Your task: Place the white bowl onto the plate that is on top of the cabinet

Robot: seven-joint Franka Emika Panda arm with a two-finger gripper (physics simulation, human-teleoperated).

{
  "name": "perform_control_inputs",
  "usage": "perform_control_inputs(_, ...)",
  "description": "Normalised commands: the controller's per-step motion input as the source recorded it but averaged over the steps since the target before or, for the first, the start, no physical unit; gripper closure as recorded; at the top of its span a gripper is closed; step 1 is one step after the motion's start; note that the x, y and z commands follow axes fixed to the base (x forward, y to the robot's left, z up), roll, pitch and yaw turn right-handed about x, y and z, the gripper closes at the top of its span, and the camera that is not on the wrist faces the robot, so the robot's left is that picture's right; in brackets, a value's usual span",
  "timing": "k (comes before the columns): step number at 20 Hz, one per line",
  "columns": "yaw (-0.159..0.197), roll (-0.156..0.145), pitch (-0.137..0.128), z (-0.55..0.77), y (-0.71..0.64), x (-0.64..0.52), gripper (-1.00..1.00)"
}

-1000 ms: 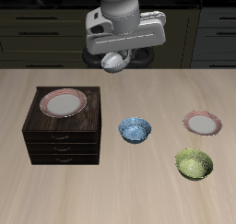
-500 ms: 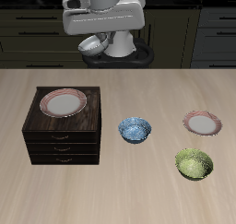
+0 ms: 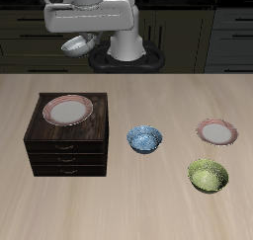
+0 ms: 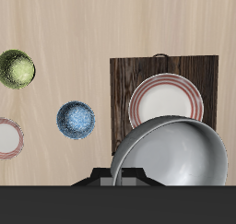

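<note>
One gripper [image 3: 81, 39] carries the white bowl [image 3: 76, 44], clamped at its rim and tilted, high above the cabinet [image 3: 67, 135] and a little behind it. By my reading the carry step is under way; next comes lowering over the plate [image 3: 68, 110] on the cabinet's top, levelling the bowl, then letting go. From the wrist, the bowl [image 4: 175, 156] looks smooth grey-white, hanging partly over the pink-rimmed plate [image 4: 164, 99].

The plate [image 3: 67, 110] lies on top of the cabinet [image 3: 66, 140]. The gripper [image 3: 79, 41] holds the white bowl [image 3: 77, 44] high above, farther back. Beside the cabinet stands a patterned bowl [image 3: 145, 138]; beyond it are a second plate [image 3: 216, 132] and, nearer the table's front edge, a larger bowl [image 3: 208, 175].
</note>
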Motion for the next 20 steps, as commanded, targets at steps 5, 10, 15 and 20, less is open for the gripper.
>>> perform_control_inputs(5, -0.017, -0.031, 0.01, -0.02, -0.38, 0.13, 1.0)
perform_control_inputs(10, 0.011, -0.005, -0.023, 0.04, -0.21, 0.08, 1.0)
perform_control_inputs(15, 0.005, -0.007, 0.009, -0.05, -0.03, 0.05, 1.0)
perform_control_inputs(20, 0.007, -0.01, -0.005, -0.08, -0.15, 0.06, 1.0)
